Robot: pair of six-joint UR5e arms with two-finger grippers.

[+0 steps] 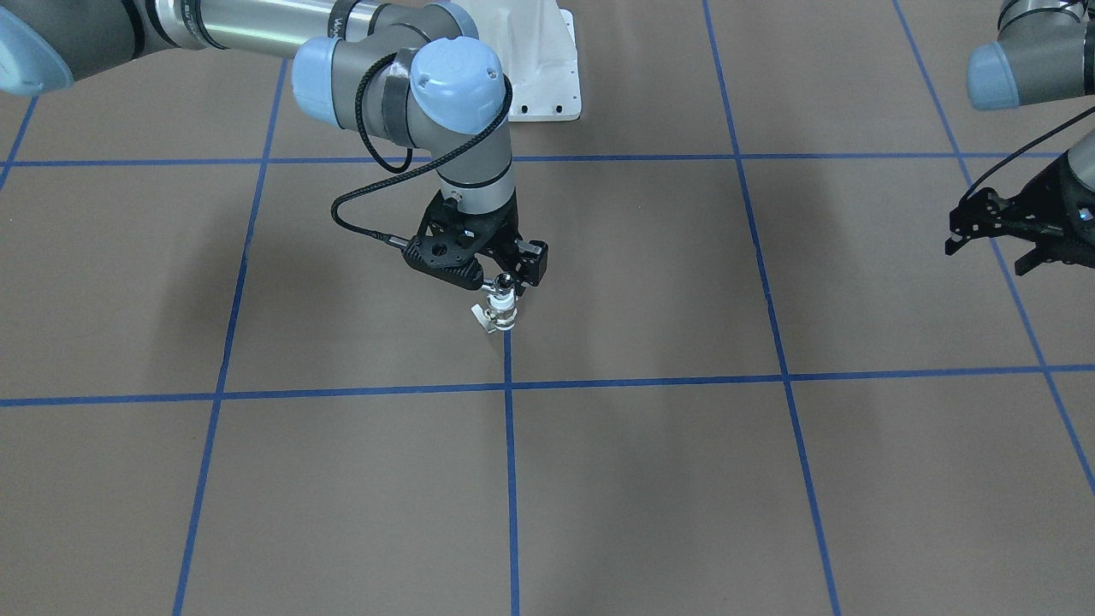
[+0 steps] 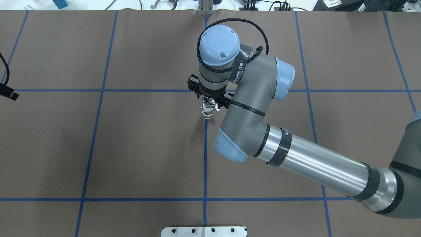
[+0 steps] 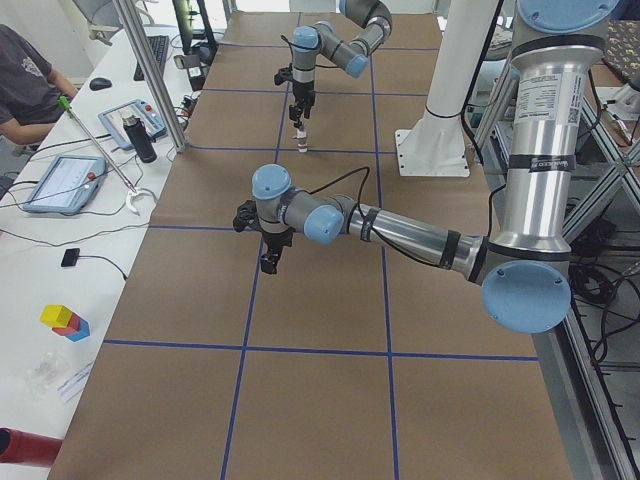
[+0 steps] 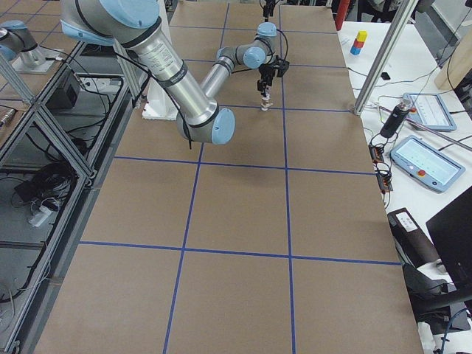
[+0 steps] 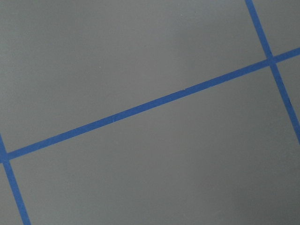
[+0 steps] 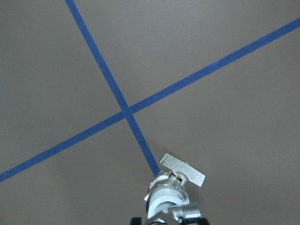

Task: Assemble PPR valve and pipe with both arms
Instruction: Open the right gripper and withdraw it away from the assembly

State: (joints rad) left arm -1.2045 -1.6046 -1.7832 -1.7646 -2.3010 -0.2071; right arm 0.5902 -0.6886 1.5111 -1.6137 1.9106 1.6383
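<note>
The right end effector (image 1: 506, 275) is opening to release the pipe (image 1: 506, 281), standing upright on the PPR valve (image 1: 502, 313) at mid-worktop (image 1: 650, 282); the left end effector (image 1: 992, 248) hangs open, empty, well apart leftward.

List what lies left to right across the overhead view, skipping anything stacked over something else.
left gripper → PPR valve → right arm's silver forearm
</note>
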